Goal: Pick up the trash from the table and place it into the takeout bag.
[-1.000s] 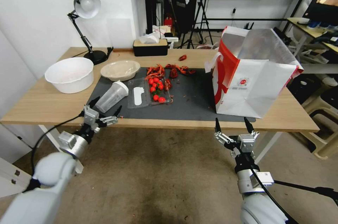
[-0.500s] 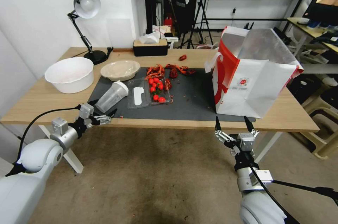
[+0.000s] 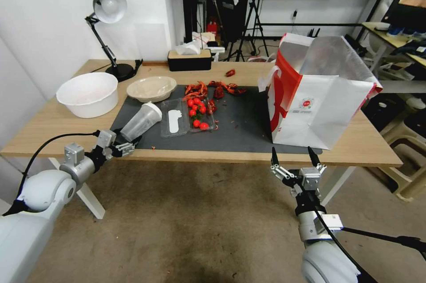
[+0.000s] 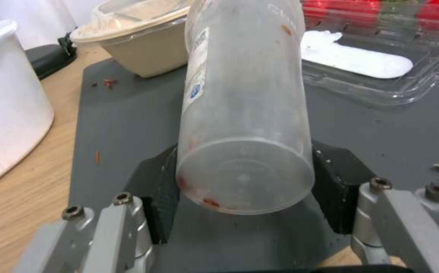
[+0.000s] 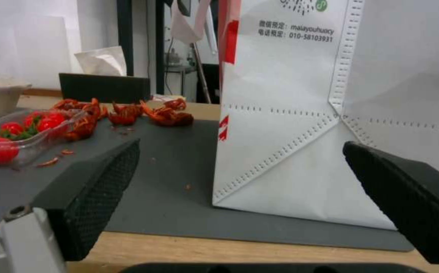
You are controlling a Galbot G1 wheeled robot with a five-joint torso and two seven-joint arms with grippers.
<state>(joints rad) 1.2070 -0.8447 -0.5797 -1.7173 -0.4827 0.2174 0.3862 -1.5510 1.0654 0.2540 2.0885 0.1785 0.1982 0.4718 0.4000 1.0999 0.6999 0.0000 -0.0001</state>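
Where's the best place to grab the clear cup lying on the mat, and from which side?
Grip the clear cup across its round body near the base, coming in from the table's near edge. It lies on its side, base pointing at the left hand, whose pads already flank it.

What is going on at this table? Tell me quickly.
The robot is clearing trash from the table into the takeout bag. Its left gripper sits at the near edge of the dark mat, open, its pads either side of the base of the clear cup, which lies on its side. The right gripper hangs open in front of the table, below the bag. Red shells lie on the mat.
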